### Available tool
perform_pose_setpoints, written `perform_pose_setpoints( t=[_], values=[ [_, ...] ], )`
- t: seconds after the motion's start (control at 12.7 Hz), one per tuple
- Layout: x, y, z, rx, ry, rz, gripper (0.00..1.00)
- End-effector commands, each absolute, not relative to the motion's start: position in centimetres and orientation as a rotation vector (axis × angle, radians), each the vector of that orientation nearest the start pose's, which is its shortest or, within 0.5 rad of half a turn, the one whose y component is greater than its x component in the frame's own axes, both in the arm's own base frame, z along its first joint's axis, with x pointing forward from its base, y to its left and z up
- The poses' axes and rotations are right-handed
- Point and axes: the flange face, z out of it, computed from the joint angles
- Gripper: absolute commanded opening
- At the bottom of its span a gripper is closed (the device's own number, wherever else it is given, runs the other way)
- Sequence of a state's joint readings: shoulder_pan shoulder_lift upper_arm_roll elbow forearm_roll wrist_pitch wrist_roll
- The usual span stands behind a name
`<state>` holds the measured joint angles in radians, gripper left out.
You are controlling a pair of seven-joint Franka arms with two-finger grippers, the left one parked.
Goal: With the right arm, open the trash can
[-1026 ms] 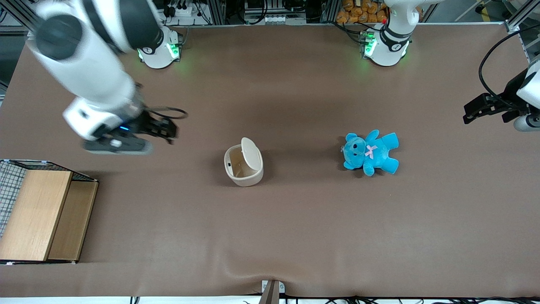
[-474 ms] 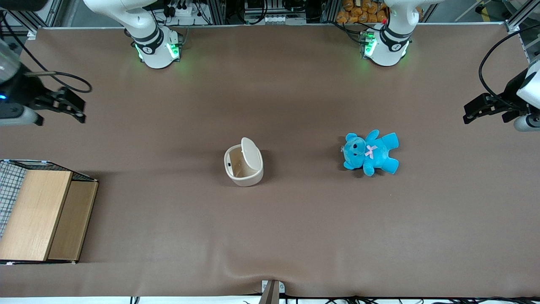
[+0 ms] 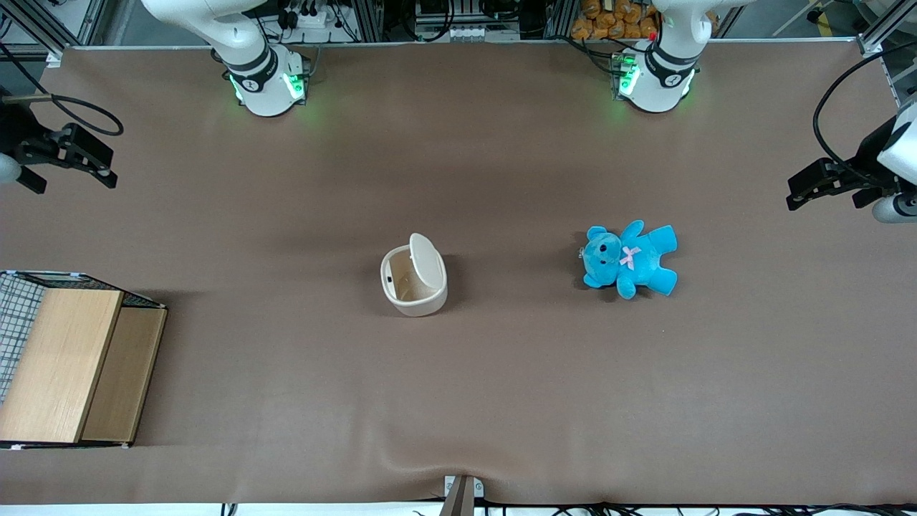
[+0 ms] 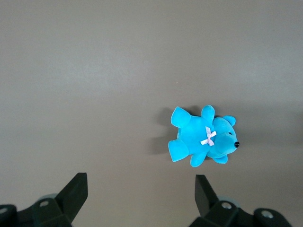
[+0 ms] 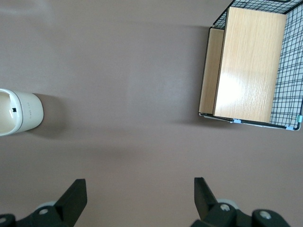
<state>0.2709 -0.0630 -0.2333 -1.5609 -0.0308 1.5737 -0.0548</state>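
Observation:
The cream-white trash can (image 3: 413,281) stands in the middle of the brown table with its flat lid (image 3: 427,261) tipped up and the beige inside showing. It also shows in the right wrist view (image 5: 18,111). My right arm's gripper (image 3: 70,161) hangs high at the working arm's end of the table, well away from the can. Its fingers are spread wide with nothing between them, and only bare table shows under the gripper (image 5: 139,187) in the right wrist view.
A blue teddy bear (image 3: 630,259) lies on the table toward the parked arm's end, also in the left wrist view (image 4: 202,141). A wooden box (image 3: 75,365) in a wire basket sits at the working arm's end, nearer the front camera; it also shows in the right wrist view (image 5: 248,66).
My right arm has swung away from near the trash can to the working arm's end of the table and risen. The can, with its lid up, has not moved.

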Motion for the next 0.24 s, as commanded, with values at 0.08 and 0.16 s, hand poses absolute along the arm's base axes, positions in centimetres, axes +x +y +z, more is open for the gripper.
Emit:
perform_pose_setpoints(
  t=[0.08, 0.16],
  values=[
    [52.52, 0.91, 66.23, -3.128, -0.163, -0.123, 1.0],
    [52.5, 0.91, 66.22, -3.129, -0.163, -0.121, 1.0]
  ],
)
